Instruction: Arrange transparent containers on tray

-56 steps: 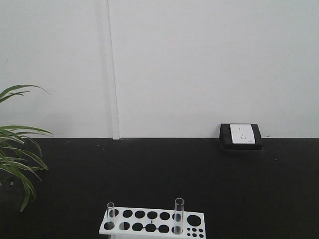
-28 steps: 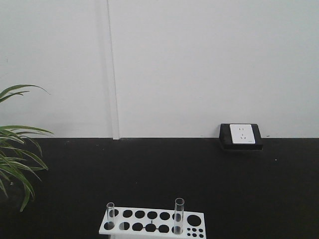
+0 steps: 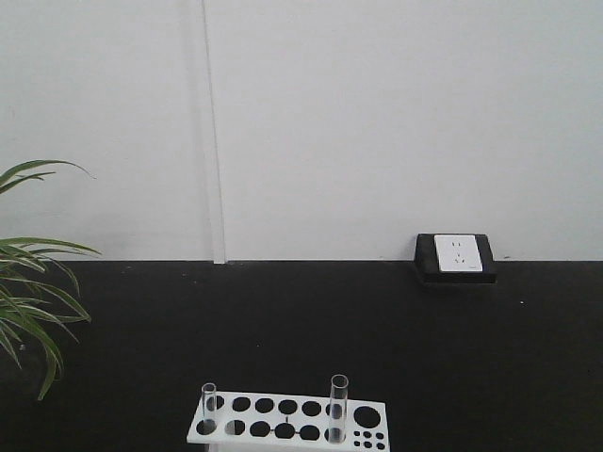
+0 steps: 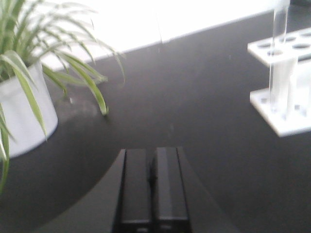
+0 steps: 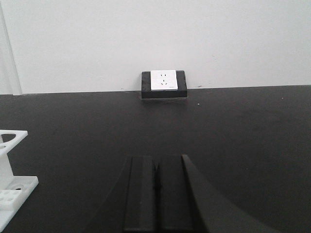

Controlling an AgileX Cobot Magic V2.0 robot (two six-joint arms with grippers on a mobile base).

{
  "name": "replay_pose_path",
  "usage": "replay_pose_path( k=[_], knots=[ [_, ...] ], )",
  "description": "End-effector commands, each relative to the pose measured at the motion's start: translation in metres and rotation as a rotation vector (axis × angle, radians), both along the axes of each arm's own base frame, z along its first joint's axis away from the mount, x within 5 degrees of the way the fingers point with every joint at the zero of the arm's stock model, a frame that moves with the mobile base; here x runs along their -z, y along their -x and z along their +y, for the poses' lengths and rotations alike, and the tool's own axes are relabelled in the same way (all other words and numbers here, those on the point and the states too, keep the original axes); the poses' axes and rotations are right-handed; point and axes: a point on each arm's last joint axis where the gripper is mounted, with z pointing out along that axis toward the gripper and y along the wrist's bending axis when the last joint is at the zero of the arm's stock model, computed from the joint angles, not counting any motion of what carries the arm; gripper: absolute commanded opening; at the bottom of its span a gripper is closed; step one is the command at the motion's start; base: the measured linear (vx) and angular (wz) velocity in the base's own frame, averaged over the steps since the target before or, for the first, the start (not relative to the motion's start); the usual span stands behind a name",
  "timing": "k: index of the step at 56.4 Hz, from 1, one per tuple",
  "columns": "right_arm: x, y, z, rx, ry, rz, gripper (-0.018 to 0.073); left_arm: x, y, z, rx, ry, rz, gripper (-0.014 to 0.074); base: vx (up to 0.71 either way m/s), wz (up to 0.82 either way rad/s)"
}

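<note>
Left tube (image 3: 208, 403) upright at the left end of the white rack (image 3: 252, 417), right tube (image 3: 337, 405) upright toward its right end (exact holes hard to tell, rack cut by the frame edge). Left gripper (image 4: 154, 155) left of the rack, fingers pressed together on nothing. Right gripper (image 5: 156, 162) right of the rack, likewise closed tight and empty.

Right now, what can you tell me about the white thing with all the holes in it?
It is a white rack, plastic by its look, standing flat on the black table. Its top plate has two rows of round holes, plus one bigger hole and some tiny ones at the right end. A second plate sits below. A clear test tube stands upright at its left end, and a second test tube stands near the right.
</note>
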Motion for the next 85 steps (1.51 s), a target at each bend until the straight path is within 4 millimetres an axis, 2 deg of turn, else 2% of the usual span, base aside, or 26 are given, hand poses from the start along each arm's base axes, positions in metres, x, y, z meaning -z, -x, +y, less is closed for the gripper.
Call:
replay_pose_path(
  k=[1,17,28,34,42,46,51,55,60,65,69,76,79,85],
  knots=[
    [-0.006,0.0,0.0,-0.003,0.002,-0.1,-0.0011,-0.007,-0.001,-0.002,0.021,0.011,-0.169,-0.0006,0.0,0.0],
    [-0.015,0.001,0.001,-0.007,-0.012,-0.193,-0.0011,-0.011,-0.001,-0.002,0.025,0.018,-0.219,-0.0006,0.0,0.0],
    [-0.019,0.001,0.001,-0.008,-0.012,-0.235,-0.0011,-0.013,-0.001,-0.002,0.015,0.244,-0.214,-0.0006,0.0,0.0],
    [-0.019,0.002,0.001,-0.009,-0.011,-0.241,-0.0011,-0.012,-0.001,-0.002,0.014,0.24,-0.207,-0.0006,0.0,0.0],
    [-0.023,0.002,0.001,-0.01,-0.011,-0.282,-0.0011,-0.023,0.001,-0.002,0.026,0.249,-0.32,-0.0006,0.0,0.0],
    [-0.03,0.004,0.001,-0.013,-0.029,-0.337,-0.0011,-0.035,0.003,-0.002,0.039,0.261,-0.447,-0.0006,0.0,0.0],
    [-0.049,0.009,0.001,-0.021,-0.058,-0.411,-0.0011,-0.06,0.011,-0.001,0.058,0.276,-0.629,-0.0006,0.0,0.0],
    [-0.076,0.016,0.002,-0.022,-0.032,-0.483,-0.0011,-0.087,0.02,0.0,0.067,0.282,-0.708,-0.0006,0.0,0.0],
    [-0.123,0.028,0.003,-0.018,0.046,-0.587,-0.0011,-0.13,0.029,0.001,0.07,0.281,-0.738,-0.0006,0.0,0.0],
    [-0.166,0.028,0.004,-0.012,0.099,-0.622,-0.0011,-0.167,0.025,0.0,0.06,0.248,-0.691,-0.0006,0.0,0.0],
    [-0.196,0.02,0.003,-0.011,0.105,-0.621,-0.0011,-0.195,0.016,-0.001,0.052,0.211,-0.662,-0.0006,0.0,0.0],
    [-0.232,-0.011,0.003,-0.015,0.096,-0.584,-0.0011,-0.226,-0.024,-0.005,0.041,0.176,-0.555,-0.0006,0.0,0.0],
    [-0.242,-0.024,0.003,-0.017,0.096,-0.574,-0.0011,-0.232,-0.04,-0.006,0.039,0.178,-0.52,-0.0006,0.0,0.0],
    [-0.247,-0.058,0.003,-0.023,0.094,-0.516,-0.0011,-0.234,-0.077,-0.01,0.034,0.174,-0.446,-0.0006,0.0,0.0]
  ],
)
